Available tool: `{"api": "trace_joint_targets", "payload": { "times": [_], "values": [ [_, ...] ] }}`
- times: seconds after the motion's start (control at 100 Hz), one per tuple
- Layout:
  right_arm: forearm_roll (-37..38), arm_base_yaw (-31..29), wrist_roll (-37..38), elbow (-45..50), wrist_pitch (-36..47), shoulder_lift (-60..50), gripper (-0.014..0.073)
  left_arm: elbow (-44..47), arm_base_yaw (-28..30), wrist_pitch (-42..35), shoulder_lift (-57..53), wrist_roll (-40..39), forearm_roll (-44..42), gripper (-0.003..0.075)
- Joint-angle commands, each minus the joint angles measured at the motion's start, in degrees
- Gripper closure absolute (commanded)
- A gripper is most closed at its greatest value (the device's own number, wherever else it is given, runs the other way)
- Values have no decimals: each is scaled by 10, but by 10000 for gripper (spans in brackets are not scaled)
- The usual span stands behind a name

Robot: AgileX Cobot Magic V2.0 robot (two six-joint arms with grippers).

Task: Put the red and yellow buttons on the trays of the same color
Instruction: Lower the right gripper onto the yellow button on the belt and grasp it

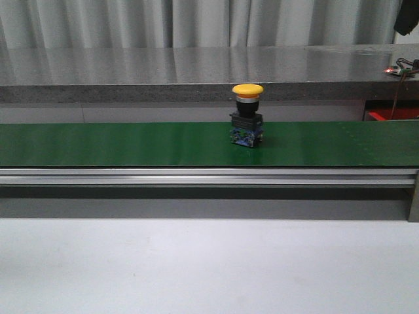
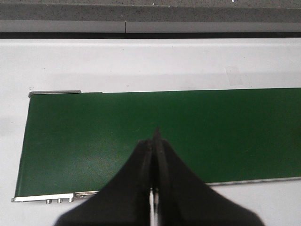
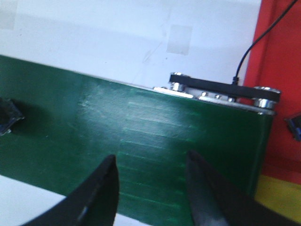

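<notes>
A yellow button (image 1: 247, 114) with a black body and blue base stands upright on the green conveyor belt (image 1: 131, 144), near the middle of the front view. Only a dark edge of the yellow button (image 3: 9, 117) shows in the right wrist view. My right gripper (image 3: 151, 162) hangs open over the belt's end with nothing between its fingers. A red tray (image 3: 277, 70) and a yellow tray (image 3: 277, 200) lie just past that end. My left gripper (image 2: 154, 136) is shut and empty above the belt's other end. The dark edge of another button shows on the red tray.
A grey stone counter (image 1: 196, 72) runs behind the belt, with curtains beyond. The belt has an aluminium rail (image 1: 196, 175) along its front. A black bracket with a cable (image 3: 223, 87) sits at the belt's right end. White tabletop (image 1: 196, 268) lies in front.
</notes>
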State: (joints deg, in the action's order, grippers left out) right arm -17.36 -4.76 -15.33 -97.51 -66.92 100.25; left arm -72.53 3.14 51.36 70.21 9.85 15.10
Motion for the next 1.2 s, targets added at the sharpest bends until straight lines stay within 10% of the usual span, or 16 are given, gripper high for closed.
{"api": "trace_joint_targets", "payload": {
  "times": [0.0,0.39,1.19],
  "values": [
    [-20,15,-12,21,33,-53,248,-14,-4,-28,-17,0,14,739],
    [-70,115,-43,35,37,-56,-17,-14,-4,-28,-17,0,13,739],
    [38,187,-41,34,113,37,-17,-14,-4,-28,-17,0,13,739]
  ]
}}
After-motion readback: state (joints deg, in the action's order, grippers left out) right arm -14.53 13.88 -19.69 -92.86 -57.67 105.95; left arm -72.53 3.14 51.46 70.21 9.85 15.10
